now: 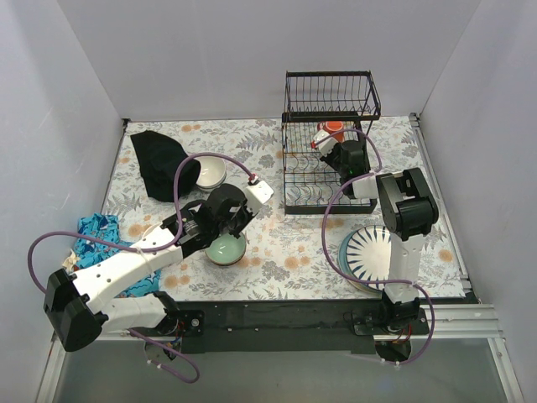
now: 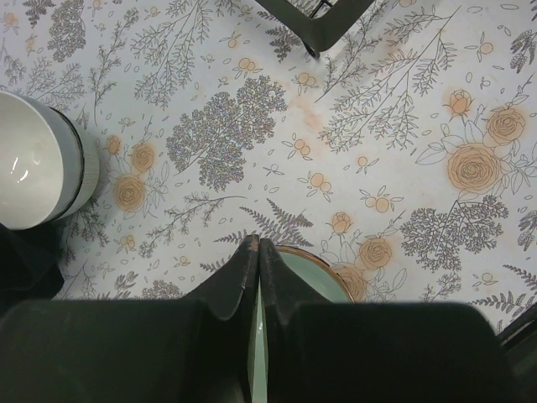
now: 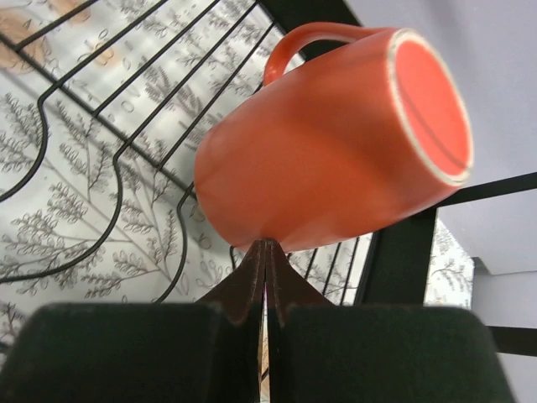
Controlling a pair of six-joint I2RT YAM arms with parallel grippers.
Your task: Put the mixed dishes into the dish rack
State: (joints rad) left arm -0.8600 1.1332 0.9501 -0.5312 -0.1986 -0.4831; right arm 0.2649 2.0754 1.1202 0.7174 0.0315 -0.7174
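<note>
**Top external view.** Dish rack (image 1: 329,92) standing far right on the table (image 1: 277,269). No dish made out on its upper shelf; lower tray, mug aside, too busy with wire to judge. Orange mug (image 1: 333,129) inside the rack, toward the back of the lower tray, with the right gripper (image 1: 327,141) shut against it. Striped plates (image 1: 369,254) stacked by the right arm's base, white bowls (image 1: 208,174) beside the black cloth (image 1: 158,164), green bowl (image 1: 226,250) under the left gripper (image 1: 225,238). All outside the rack. Judged early in the load, with most pieces outstanding.

**Left wrist view.** Jaws together, empty above the green bowl (image 2: 319,273). One of the white bowls (image 2: 33,168) well apart at left. A foot of the dish rack (image 2: 317,29) ahead. Bare table between, so room enough for a lift.

**Right wrist view.** Jaws pressed together on the lower wall of the orange mug (image 3: 336,143), but not gripping it. Mug tilted, handle uppermost, above the rack wires. Black upright close on the right, leaving little clearance; a knock judged possible.
</note>
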